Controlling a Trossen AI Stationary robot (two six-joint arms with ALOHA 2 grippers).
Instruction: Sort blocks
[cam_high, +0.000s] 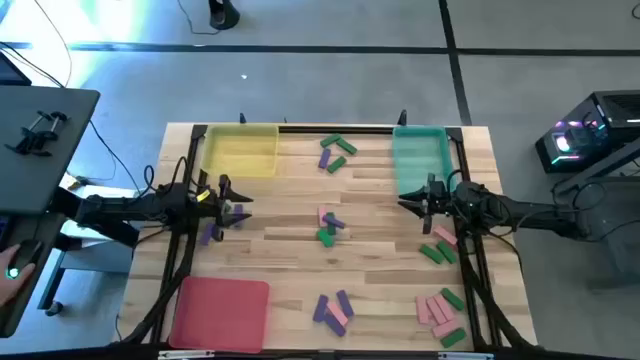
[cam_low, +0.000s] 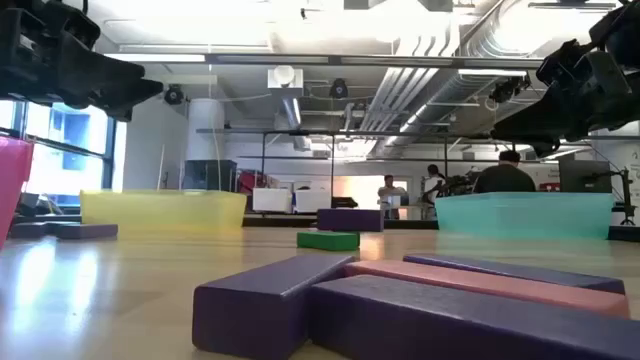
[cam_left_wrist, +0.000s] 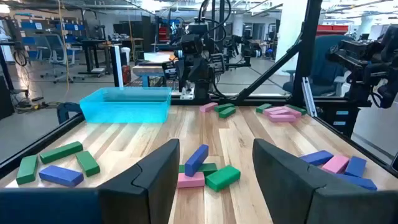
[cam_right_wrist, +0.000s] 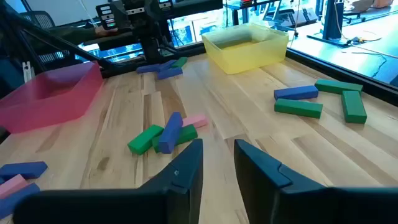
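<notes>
Green, pink and purple blocks lie in loose groups on the wooden table: a centre cluster (cam_high: 328, 226) (cam_left_wrist: 202, 169) (cam_right_wrist: 165, 134), a far group (cam_high: 335, 150), purple ones (cam_high: 225, 220) by the left arm, a near-middle group (cam_high: 333, 308) and others at the right (cam_high: 440, 300). My left gripper (cam_high: 243, 200) (cam_left_wrist: 216, 148) hovers open at the table's left, pointing toward the centre cluster. My right gripper (cam_high: 405, 203) (cam_right_wrist: 218, 146) hovers at the right, near the teal tray, its fingers a little apart and empty. Neither touches a block.
A yellow tray (cam_high: 240, 152) stands at the far left, a teal tray (cam_high: 420, 160) at the far right, a red tray (cam_high: 222, 312) at the near left corner. A dark frame borders the table. People stand in the room beyond (cam_low: 505, 172).
</notes>
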